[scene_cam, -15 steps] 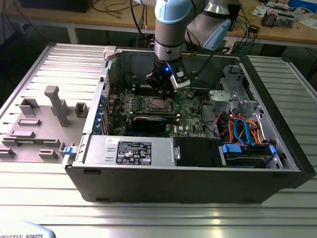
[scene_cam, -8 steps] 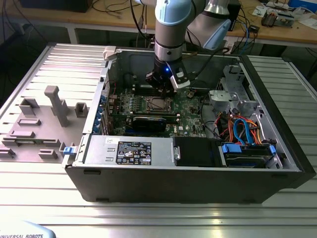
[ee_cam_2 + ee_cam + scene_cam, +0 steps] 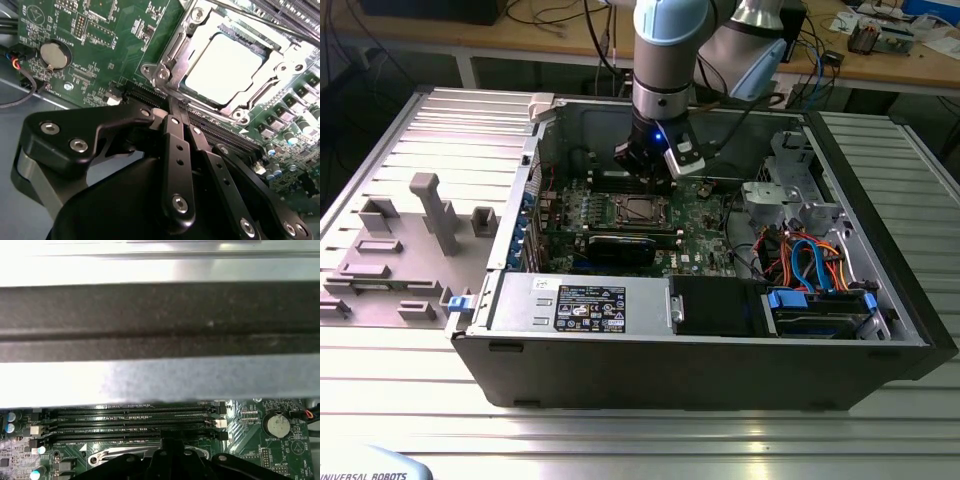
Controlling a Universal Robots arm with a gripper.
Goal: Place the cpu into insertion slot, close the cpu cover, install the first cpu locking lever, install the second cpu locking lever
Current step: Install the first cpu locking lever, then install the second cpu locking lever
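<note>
Cpu seated in insertion slot, cpu cover down over it. Gripper just beside socket edge, fingers together, empty. Lever state unclear.

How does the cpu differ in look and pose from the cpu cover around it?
The flat pale silver cpu is a plain, solid square, while the shiny metal cpu cover is an open frame with screws at its corners. The cpu sits inside the window; the cpu cover lies down around it, framing its edges. Both are metallic and lie flat on the green motherboard, just beyond the black claw.
</note>
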